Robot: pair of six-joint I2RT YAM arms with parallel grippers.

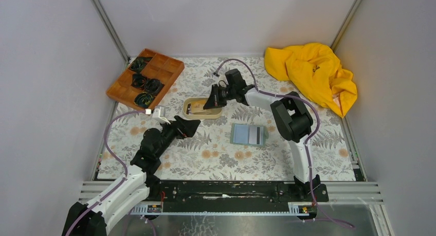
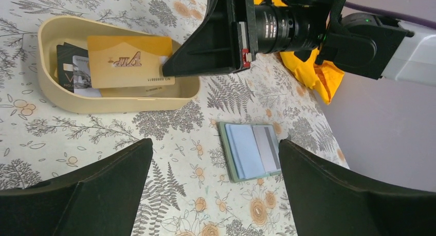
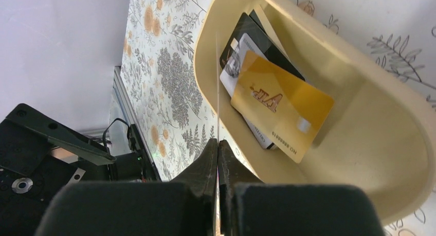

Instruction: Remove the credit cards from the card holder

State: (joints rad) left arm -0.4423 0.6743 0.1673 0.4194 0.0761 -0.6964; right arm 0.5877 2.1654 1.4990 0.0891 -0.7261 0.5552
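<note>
"What's the right claw [image 3: 217,149] got?"

"It's pinched tight on a thin card [image 3: 217,82], I think, over the tray [image 3: 370,164]. The left claw [image 2: 215,143] is wide open, empty."

"Much left?"

"Hardly. The gold card [image 3: 280,110] is in the tray; the card holder [image 1: 248,134] lies open on the bench [image 1: 216,159], a card in it."

It was a robot lab: plain grey walls [image 1: 46,66], metal rails [image 1: 231,192], two arms [image 1: 290,120] at a table [image 1: 216,161].

Left claw [image 2: 212,151] open wide, right claw [image 3: 218,152] pinched shut
</note>
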